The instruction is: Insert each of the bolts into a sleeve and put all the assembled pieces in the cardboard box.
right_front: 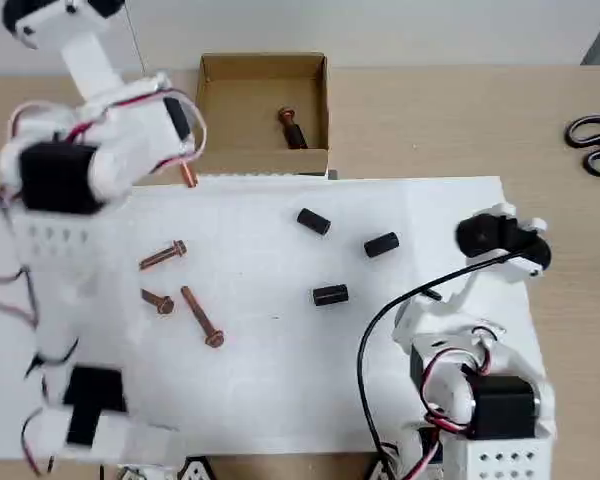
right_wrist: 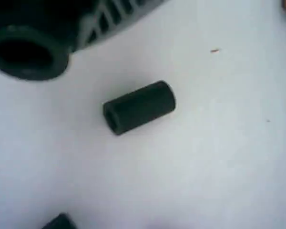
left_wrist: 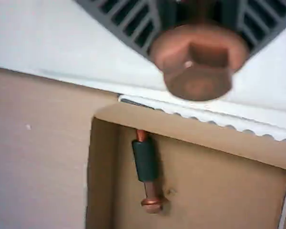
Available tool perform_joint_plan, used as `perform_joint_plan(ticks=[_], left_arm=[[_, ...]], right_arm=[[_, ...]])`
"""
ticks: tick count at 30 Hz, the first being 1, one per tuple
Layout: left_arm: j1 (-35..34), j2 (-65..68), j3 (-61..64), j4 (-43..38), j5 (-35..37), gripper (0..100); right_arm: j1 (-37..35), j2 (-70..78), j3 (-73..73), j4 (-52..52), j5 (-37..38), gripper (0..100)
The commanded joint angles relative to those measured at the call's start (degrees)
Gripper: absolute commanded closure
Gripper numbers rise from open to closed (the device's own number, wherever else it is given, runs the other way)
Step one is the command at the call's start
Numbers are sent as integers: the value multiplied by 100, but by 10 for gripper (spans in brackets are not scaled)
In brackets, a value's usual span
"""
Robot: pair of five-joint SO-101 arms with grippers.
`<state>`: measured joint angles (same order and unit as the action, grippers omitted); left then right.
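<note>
My left gripper (right_front: 183,160) hangs just left of the cardboard box (right_front: 212,95), shut on a copper bolt (right_front: 188,174); its hex head (left_wrist: 198,59) faces the left wrist camera. Inside the box lies an assembled bolt and sleeve (right_front: 292,128) (left_wrist: 147,167). Three bolts (right_front: 163,255) (right_front: 159,301) (right_front: 201,316) lie loose on the white mat. Three black sleeves (right_front: 313,222) (right_front: 381,245) (right_front: 330,295) lie mid-mat. My right gripper (right_front: 485,235) at the mat's right side is shut on a black sleeve (right_wrist: 26,52), above a loose sleeve (right_wrist: 140,106).
Scissors (right_front: 592,140) lie on the wooden table at the far right. The white mat (right_front: 280,380) has bare room along its front half. A black cable (right_front: 380,320) loops from the right arm's base across the mat.
</note>
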<state>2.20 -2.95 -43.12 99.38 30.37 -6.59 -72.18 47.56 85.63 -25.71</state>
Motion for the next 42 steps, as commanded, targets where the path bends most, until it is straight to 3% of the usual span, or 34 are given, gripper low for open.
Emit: perform_joint_plan(ticks=[1,9,15,20,26,31,38,42], left_arm=[[26,-1257,875,105,-44,994],[26,-3560,2519,-360,-53,994],[26,-5134,4479,-782,-53,994],[26,-6602,6642,-1758,-53,994],[79,-8088,8822,-3068,-9,994],[97,-8730,9833,-3991,62,994],[703,-9354,10879,-4932,862,994],[1090,-9749,11354,-5257,888,994]], right_arm=[[-312,-57,-26,-110,-18,995],[-1191,-66,-70,-119,-18,995],[-1921,-84,-79,-418,35,991],[-2193,-769,-193,-1068,835,991],[-2211,-1780,818,-1727,1521,994],[-2281,-2448,1547,-1727,1793,994],[-3319,-3196,2374,-1727,2040,993],[-3565,-3143,2409,-1877,2048,994]])
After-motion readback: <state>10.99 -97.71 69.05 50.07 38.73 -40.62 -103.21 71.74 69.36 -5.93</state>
